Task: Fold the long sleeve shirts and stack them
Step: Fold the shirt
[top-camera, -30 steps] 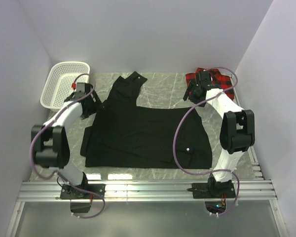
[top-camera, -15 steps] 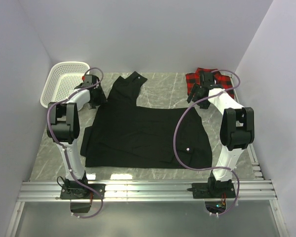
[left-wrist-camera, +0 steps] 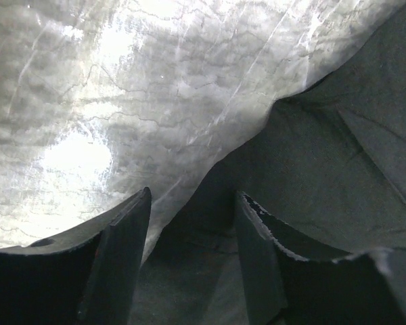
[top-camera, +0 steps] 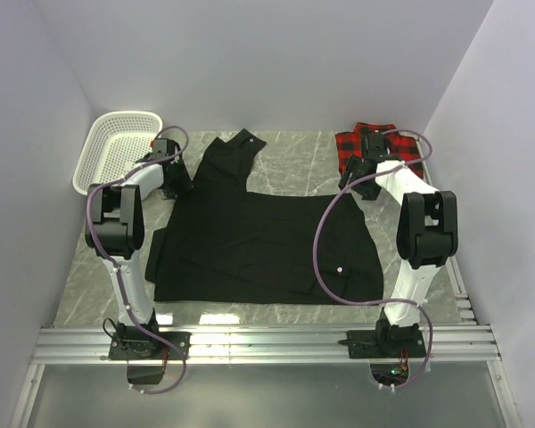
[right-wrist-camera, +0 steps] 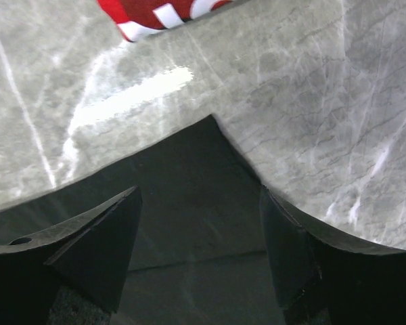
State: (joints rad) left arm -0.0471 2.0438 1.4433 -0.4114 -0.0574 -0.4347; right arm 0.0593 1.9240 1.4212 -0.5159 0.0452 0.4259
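The black shirt [top-camera: 263, 241] is spread flat mid-frame on the tabletop [top-camera: 294, 165]; the plaid shirt [top-camera: 383, 144] is folded at upper right. The jaws of the left gripper [left-wrist-camera: 193, 203] and the right gripper [right-wrist-camera: 199, 196] are held apart astride the black shirt's edges, with nothing gripped.

Two shirts [top-camera: 266, 241] [top-camera: 385, 145], one basket [top-camera: 107, 159]

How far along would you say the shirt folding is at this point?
Done: the black shirt lies spread out on the table. In hand: the left claw and right claw, both open, sit low at its far corners, nothing gripped yet. Left: folding it, then stacking it with the folded plaid shirt.
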